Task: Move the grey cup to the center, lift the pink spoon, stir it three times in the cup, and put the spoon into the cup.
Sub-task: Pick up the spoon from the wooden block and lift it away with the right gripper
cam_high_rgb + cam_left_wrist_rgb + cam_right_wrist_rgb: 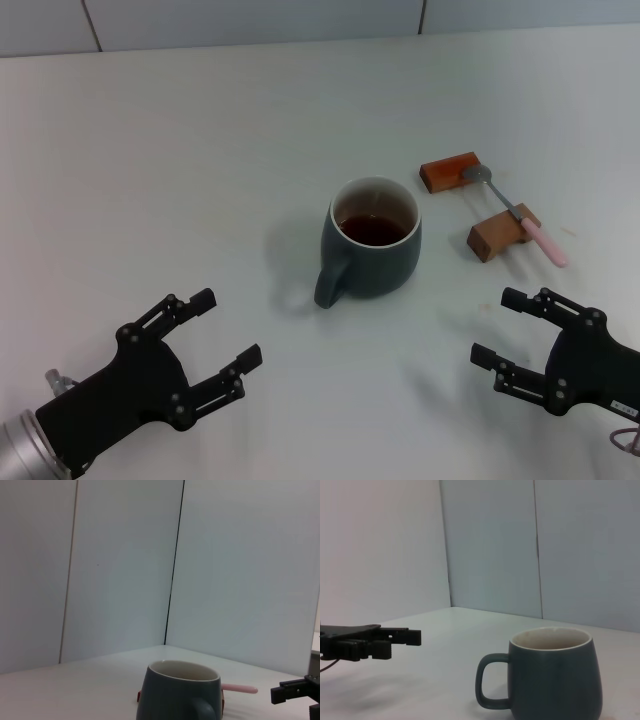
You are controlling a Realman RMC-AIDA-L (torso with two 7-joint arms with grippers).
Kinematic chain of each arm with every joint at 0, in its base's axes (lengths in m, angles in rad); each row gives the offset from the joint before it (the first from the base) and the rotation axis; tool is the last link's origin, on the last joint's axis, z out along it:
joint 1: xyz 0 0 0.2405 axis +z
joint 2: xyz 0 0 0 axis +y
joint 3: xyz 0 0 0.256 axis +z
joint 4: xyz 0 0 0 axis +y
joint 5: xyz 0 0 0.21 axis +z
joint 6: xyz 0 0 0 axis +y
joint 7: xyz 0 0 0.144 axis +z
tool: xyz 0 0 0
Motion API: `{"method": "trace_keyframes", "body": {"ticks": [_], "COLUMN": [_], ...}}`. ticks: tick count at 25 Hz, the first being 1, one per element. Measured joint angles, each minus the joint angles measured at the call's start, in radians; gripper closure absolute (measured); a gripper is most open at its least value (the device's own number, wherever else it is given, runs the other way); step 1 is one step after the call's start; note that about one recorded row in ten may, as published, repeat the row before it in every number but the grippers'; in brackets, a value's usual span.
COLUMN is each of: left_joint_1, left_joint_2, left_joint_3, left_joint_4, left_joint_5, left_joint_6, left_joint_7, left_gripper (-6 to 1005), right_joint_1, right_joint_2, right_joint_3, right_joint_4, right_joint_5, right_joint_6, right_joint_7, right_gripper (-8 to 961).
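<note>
The grey cup (372,240) stands upright near the middle of the white table, with dark brown liquid inside and its handle turned toward me and my left. The pink spoon (520,215) lies to the cup's right across two brown wooden blocks, metal bowl on the far block, pink handle pointing toward my right side. My left gripper (228,326) hovers open, near and to the left of the cup, holding nothing. My right gripper (495,325) is open and bare, near and to the right of the cup. The wrist views show the cup (180,692) (555,675) close ahead.
Two small brown wooden blocks (450,171) (503,231) support the spoon. The white table (180,160) ends at a pale panelled wall (250,20) at the back. The spoon's pink handle (240,688) pokes out behind the cup in the left wrist view.
</note>
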Motion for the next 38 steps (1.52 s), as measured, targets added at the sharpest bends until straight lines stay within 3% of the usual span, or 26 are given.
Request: {"method": "trace_keyframes", "body": {"ticks": [7,27,33,38], "left_joint_1": [-0.001,-0.015,-0.019,-0.020], "left_joint_2": [-0.001,-0.001,-0.002,-0.003], "left_joint_3": [0.000,-0.010,-0.021,-0.048], "left_joint_4": [-0.004,-0.006,-0.006,-0.010], "left_joint_5": [0.000,-0.001,-0.007,-0.010], "left_joint_6": [-0.022,-0.037,-0.040,-0.040], "left_joint_7": [0.000,0.000,0.000,0.000], "left_gripper": [153,154,154,155], "right_joint_1": [0.003,-0.004,-0.016,-0.017], "right_joint_2": [0.000,-0.002,-0.008,-0.010], "right_joint_3": [-0.008,-0.011,0.108,0.271], "right_joint_4": [0.000,-0.001,0.000,0.002], "right_joint_5": [-0.002,-0.057,-0.040,-0.038], "right_joint_6": [0.000,-0.033,-0.232,-0.290], "right_joint_7": [0.000,0.013,0.171,0.533], "right_gripper": [244,251,254,255]}}
